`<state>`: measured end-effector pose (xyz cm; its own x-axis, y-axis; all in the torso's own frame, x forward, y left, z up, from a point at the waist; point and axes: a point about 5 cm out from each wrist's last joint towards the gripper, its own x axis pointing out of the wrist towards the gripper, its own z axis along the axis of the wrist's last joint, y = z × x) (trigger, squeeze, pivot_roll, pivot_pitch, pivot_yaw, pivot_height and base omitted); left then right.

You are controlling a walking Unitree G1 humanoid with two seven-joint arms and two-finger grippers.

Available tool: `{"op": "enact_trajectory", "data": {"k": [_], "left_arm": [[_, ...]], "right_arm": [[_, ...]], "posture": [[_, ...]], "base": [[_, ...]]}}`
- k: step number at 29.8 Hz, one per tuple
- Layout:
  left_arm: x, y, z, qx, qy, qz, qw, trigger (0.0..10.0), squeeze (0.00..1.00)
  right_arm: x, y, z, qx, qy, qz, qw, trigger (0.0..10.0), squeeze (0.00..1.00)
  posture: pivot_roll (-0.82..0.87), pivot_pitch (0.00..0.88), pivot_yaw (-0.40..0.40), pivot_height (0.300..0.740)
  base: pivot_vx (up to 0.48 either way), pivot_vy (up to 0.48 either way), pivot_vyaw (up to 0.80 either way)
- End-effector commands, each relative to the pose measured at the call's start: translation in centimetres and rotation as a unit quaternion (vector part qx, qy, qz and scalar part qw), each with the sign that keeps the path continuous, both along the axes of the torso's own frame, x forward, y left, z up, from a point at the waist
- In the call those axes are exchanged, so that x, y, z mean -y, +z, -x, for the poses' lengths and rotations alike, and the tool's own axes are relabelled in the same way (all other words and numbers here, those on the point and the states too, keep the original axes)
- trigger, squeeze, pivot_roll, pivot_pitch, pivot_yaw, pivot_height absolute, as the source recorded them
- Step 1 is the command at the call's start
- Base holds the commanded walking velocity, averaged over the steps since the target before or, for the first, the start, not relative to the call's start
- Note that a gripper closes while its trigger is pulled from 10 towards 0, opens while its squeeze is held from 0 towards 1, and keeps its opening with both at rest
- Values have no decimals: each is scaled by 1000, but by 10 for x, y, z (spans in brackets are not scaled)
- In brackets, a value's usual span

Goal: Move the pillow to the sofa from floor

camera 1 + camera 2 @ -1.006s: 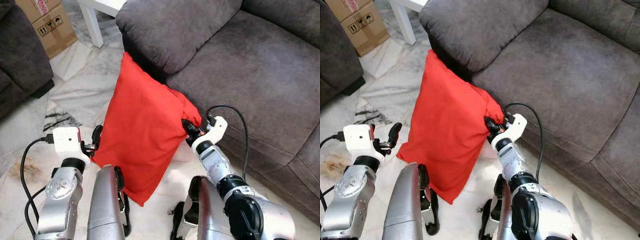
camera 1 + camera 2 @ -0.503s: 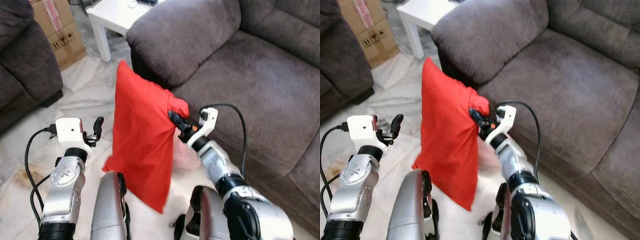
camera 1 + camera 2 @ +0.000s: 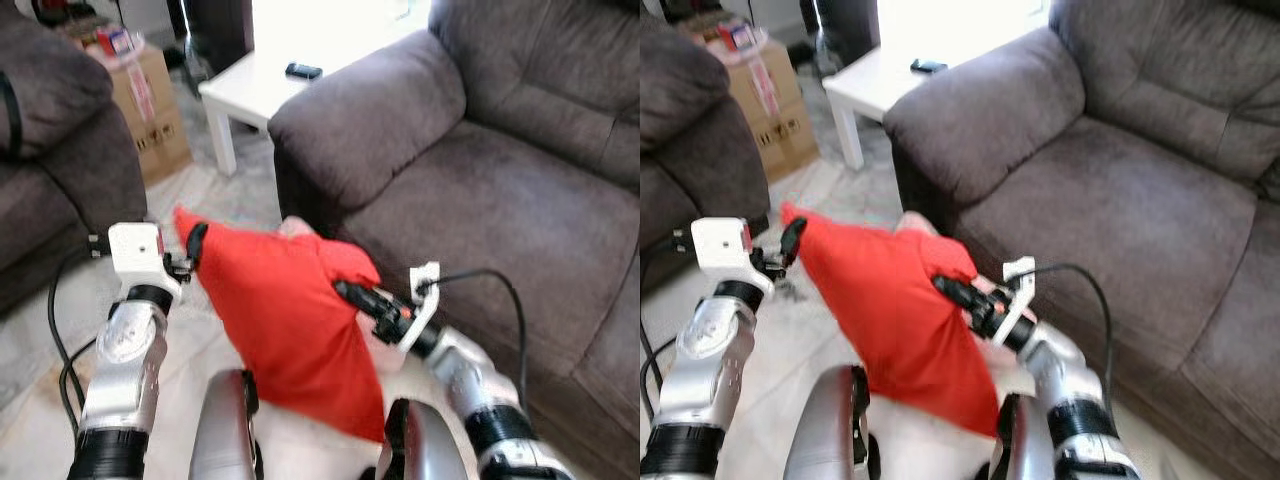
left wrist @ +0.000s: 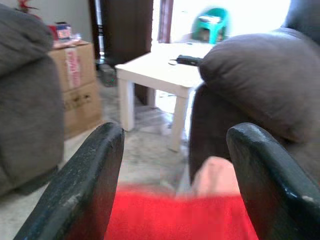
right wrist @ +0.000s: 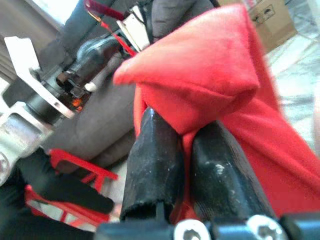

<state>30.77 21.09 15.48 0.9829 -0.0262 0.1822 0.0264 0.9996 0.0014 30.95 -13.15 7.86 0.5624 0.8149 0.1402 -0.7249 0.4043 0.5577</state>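
Here right pincer (image 3: 345, 291) pinches red pillow (image 3: 285, 320).

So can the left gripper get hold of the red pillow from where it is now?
Probably yes: the open left gripper sits right at the red pillow, near its upper corner, with nothing between them.

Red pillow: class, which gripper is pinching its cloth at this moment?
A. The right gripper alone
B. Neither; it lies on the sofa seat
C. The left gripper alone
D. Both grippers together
A. The right gripper has its two black fingers shut on a fold of the red pillow, while the left gripper stands open with the cloth merely between and below its fingers, unpinched.
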Motion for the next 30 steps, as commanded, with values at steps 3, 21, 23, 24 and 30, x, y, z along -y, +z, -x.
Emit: {"op": "enact_trajectory", "data": {"k": [3, 21, 23, 24, 30], "left_arm": [[-2, -11, 12, -31, -31, -8, 999, 10000, 0], [-30, -45, 81, -204, -170, -106, 958, 10000, 0], [-39, -43, 84, -221, -176, -145, 948, 10000, 0], [-40, -43, 85, -229, -183, -162, 942, 10000, 0], [-41, -40, 93, -283, -267, -224, 894, 10000, 0]], "right_arm": [[11, 4, 5, 27, 10, 21, 999, 10000, 0], [11, -13, 11, -7, 20, 79, 997, 10000, 0], [11, -16, 14, -8, 33, 90, 995, 10000, 0], [12, -17, 16, -10, 40, 97, 994, 10000, 0], [21, -30, 28, -9, 117, 191, 975, 10000, 0]], "posture": [[177, 73, -66, 568], [212, 87, -70, 568], [213, 86, -70, 568], [214, 88, -70, 568], [212, 99, -67, 568]], "base": [[0, 0, 0], [0, 0, 0], [0, 0, 0], [0, 0, 0], [0, 0, 0]]}}
